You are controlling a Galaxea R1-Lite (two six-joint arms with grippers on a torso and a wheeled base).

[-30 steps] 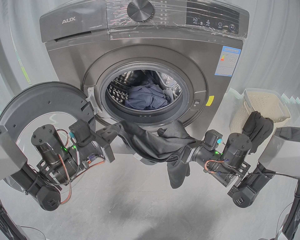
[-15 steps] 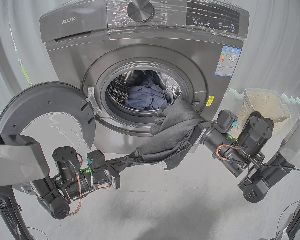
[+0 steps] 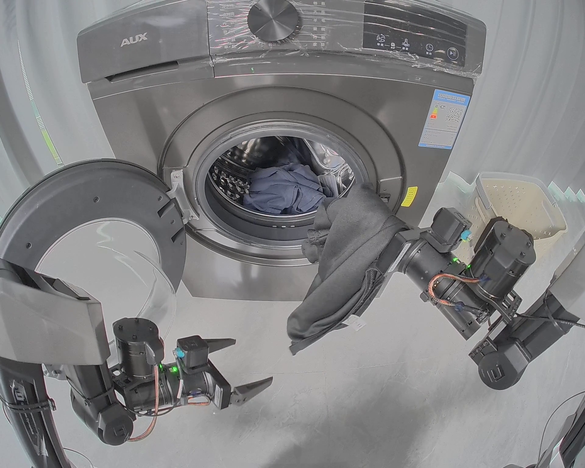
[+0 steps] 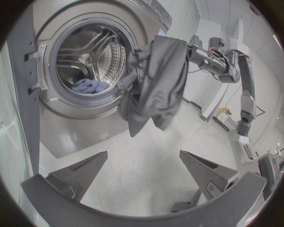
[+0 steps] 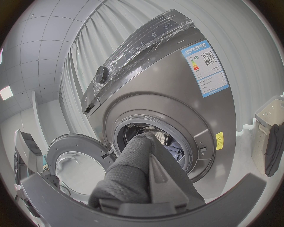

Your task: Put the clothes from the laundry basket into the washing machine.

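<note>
As the right gripper (image 5: 149, 189) clamps its fingers on a dark grey garment (image 3: 341, 256), the cloth hangs in front of the washing machine (image 3: 292, 79), at the right side of its round opening. The garment's upper folds sit level with the lower right rim of the opening, close against it, though whether they touch it cannot be told. The rest falls in a long drape down the machine's front. Seen from the left wrist, its lowest corner hangs clear of the pale floor (image 3: 378, 414). The whole garment is outside the drum.

The left gripper (image 3: 251, 362) hangs low on the left, well above the floor and about level with the lower part of the open door (image 3: 91, 201). Its two fingers are spread wide, with only floor between them, and it is well apart from the grey cloth.

The round door is swung out to the left on its hinge, leaving the drum exposed. A blue garment (image 3: 283, 189) lies bunched inside the drum, towards the bottom. Clear plastic film (image 3: 365, 30) covers the control panel along the top of the machine, beside a round dial (image 3: 273, 18).

To the right of the machine stands a cream laundry basket (image 5: 267, 112) with perforated walls. A dark piece of clothing (image 5: 273, 149) is draped over its rim and hangs down the outside. A pale curtain (image 3: 536, 91) hangs behind the machine and basket.
</note>
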